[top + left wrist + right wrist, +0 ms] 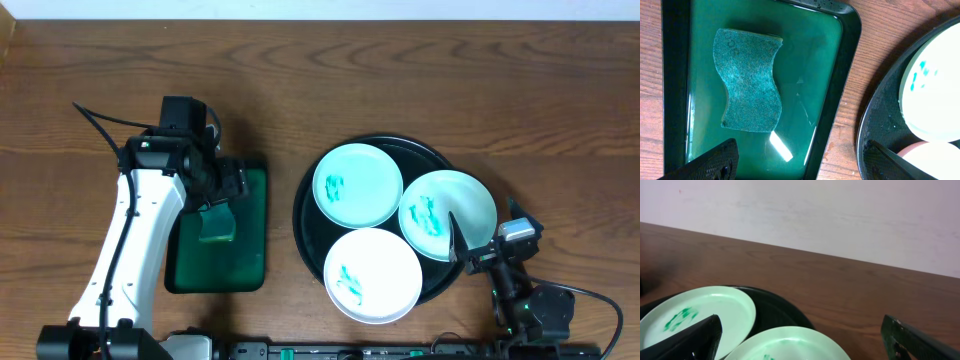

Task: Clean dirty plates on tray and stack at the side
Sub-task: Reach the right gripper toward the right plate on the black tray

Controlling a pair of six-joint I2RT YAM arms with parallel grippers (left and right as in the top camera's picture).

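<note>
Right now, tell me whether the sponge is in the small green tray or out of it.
In it. The sponge lies flat on the floor of the green tray, inside its raised rim.

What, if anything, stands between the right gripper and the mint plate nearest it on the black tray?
Nothing visible. The right gripper is open at the tray rim, and the nearest mint plate lies directly in front of it, one finger over its edge. The other mint plate and the white plate sit further left.
</note>
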